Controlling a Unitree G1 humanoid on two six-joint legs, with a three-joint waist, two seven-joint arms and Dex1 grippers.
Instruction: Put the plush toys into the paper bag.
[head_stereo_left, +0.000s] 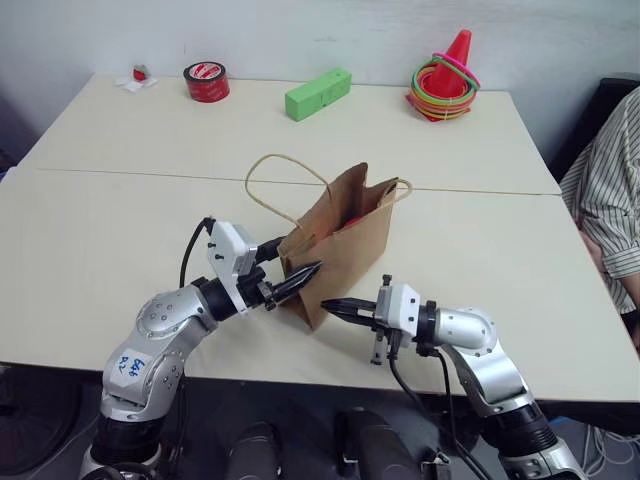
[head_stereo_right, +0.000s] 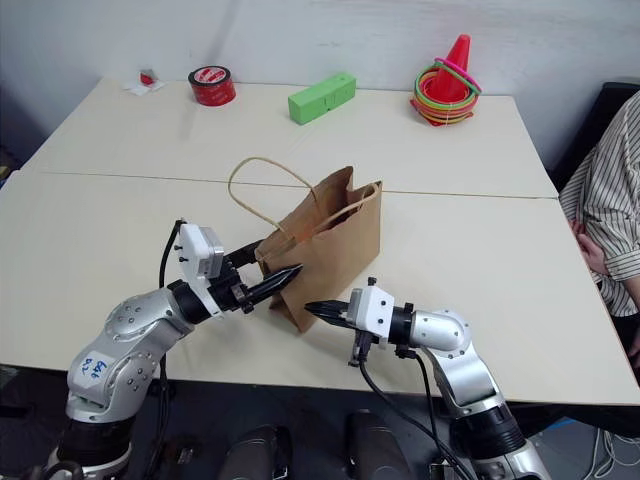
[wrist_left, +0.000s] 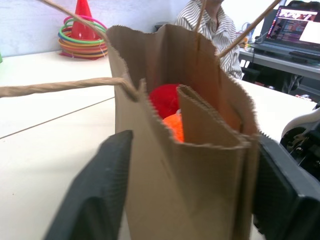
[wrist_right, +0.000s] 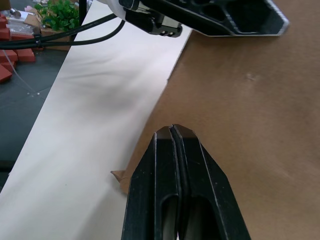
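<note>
The brown paper bag (head_stereo_left: 345, 250) stands upright in the middle of the table (head_stereo_left: 120, 240), its cord handles (head_stereo_left: 270, 165) arching up. Inside it, in the left wrist view, lie the plush toys: the red one (wrist_left: 165, 100) and, in front of it, the orange one (wrist_left: 173, 125). My left gripper (head_stereo_left: 300, 256) straddles the bag's narrow near-left end, one black finger (wrist_left: 95, 200) pressed against each side wall. My right gripper (head_stereo_left: 330, 304) is shut and empty. It points level at the bag's lower front corner, close to the paper.
Along the far edge of the table are a red tape roll (head_stereo_left: 206, 81), a green block (head_stereo_left: 317, 93) and an orange cone with coloured rings (head_stereo_left: 447, 80). A person in a striped shirt (head_stereo_left: 610, 200) sits at the right edge.
</note>
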